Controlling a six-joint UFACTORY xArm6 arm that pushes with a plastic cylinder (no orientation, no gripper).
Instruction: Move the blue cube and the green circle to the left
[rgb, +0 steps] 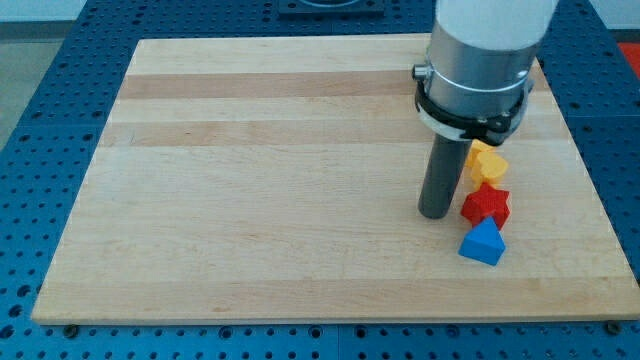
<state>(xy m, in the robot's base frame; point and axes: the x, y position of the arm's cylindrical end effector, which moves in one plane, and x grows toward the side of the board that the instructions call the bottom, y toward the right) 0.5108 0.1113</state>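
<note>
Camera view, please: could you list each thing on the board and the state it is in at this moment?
My tip: down on the board, just left of the red block, apparently not touching.
Yellow block: resting flat, partly hidden behind the rod.
Red star-like block: resting, between yellow and blue.
Blue block: resting, nearest the view's bottom.
Wooden board: lying flat.

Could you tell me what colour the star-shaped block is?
Red; the single camera view shows it.

A pale wooden table (280, 180), banded in light and darker planks, fills most of the view, resting on a blue perforated base (60, 90) dotted with rows of holes, under even, soft light
</note>
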